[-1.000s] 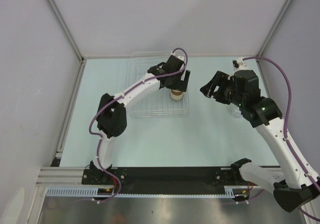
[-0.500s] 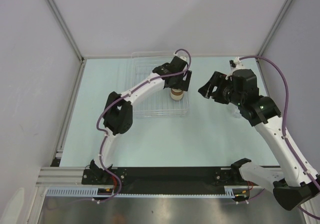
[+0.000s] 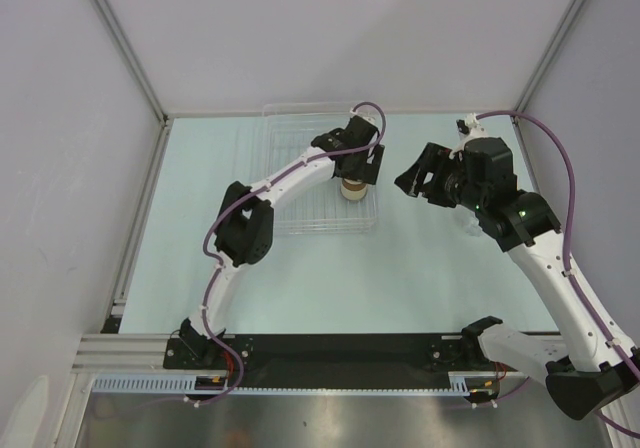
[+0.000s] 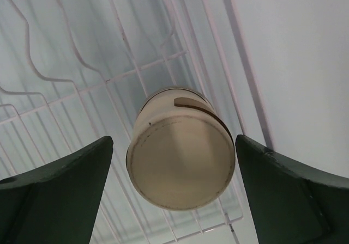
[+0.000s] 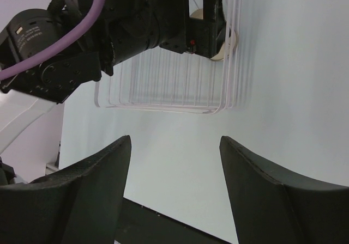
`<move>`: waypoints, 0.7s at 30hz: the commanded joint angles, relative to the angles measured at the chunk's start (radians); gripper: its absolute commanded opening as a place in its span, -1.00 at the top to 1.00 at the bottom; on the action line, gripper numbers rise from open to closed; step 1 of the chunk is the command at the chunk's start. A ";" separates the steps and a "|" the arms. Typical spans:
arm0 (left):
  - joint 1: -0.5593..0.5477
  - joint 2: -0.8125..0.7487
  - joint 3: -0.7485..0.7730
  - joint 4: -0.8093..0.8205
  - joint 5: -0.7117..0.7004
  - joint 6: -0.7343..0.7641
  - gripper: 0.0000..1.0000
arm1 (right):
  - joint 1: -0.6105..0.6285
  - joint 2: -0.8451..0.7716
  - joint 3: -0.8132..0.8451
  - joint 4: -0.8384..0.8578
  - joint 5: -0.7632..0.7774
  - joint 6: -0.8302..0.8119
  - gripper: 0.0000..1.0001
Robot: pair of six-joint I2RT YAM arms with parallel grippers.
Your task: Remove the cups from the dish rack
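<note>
The dish rack (image 3: 300,183) is a clear ribbed basket at the back middle of the table. One cup (image 3: 353,191), cream with a brown band, stands in the rack's right near corner. My left gripper (image 3: 357,171) hangs just above it, open. In the left wrist view the cup (image 4: 180,148) sits between my two spread fingers (image 4: 54,192), not touched. My right gripper (image 3: 420,176) is open and empty, in the air right of the rack. The right wrist view shows the rack (image 5: 163,86) and the cup (image 5: 228,43). The pink, lavender and green cups are out of view.
The rack's wire floor (image 4: 82,91) and its right rim (image 4: 240,86) lie close round the cup. The left arm's elbow (image 3: 243,233) stands over the rack's near left corner. White walls and metal posts enclose the table.
The left arm's elbow has swung to the right and its gripper has shifted slightly right over the cup. The right gripper has hardly moved.
</note>
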 commanded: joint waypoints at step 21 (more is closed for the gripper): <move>0.001 -0.156 -0.032 0.021 -0.047 -0.017 0.99 | 0.004 -0.048 -0.047 0.046 0.027 0.015 -0.41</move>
